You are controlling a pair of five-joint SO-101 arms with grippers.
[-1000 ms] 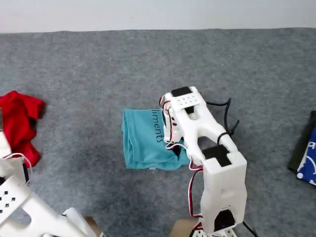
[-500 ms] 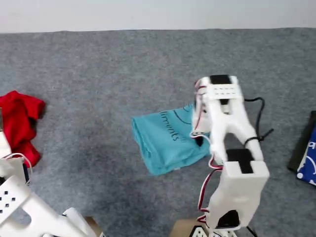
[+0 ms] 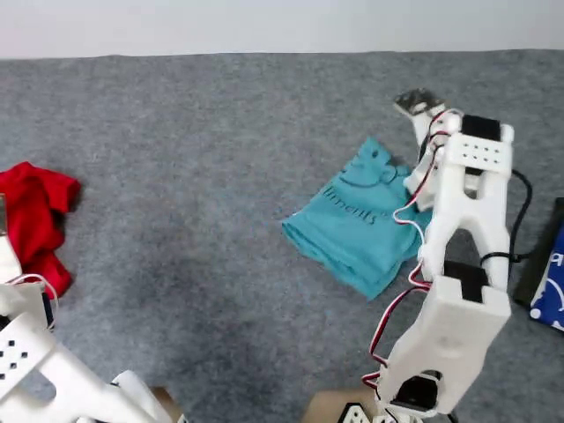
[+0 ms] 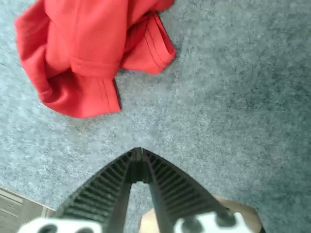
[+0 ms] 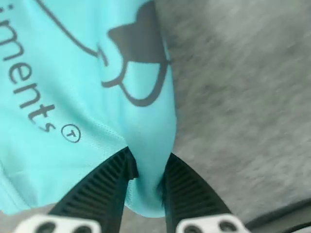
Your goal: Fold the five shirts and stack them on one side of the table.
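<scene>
On table (image 3: 176, 132), folded shirt (image 3: 357, 225) lies right of centre; crumpled shirt (image 3: 35, 216) at left edge, well apart; right gripper (image 5: 146, 167) clamps folded shirt's right edge.

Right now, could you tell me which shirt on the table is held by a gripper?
The teal shirt: the right gripper is shut on a fold of it. The red shirt lies crumpled and apart from the left gripper.
</scene>
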